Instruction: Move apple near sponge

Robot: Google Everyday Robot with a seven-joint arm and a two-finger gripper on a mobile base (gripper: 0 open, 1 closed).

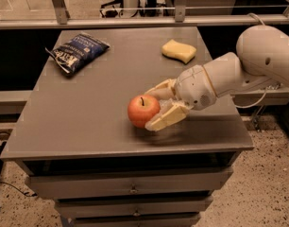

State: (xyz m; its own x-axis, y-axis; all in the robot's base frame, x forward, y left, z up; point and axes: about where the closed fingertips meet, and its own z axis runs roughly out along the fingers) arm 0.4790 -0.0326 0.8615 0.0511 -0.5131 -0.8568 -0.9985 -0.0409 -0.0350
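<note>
The red-orange apple (142, 110) is near the front middle of the grey table (83, 122), held just above its surface with a shadow under it. My gripper (153, 109) reaches in from the right, and its pale fingers (166, 118) are shut on the apple's right side, one above and one below. The pale yellow sponge (179, 50) lies at the back right of the table, well beyond the apple and apart from the gripper.
A blue chip bag (77, 51) lies at the back left of the table. A metal rail (135, 21) runs behind the table's far edge. Drawers (130, 189) sit below the front edge. My arm (258, 60) hangs over the table's right side.
</note>
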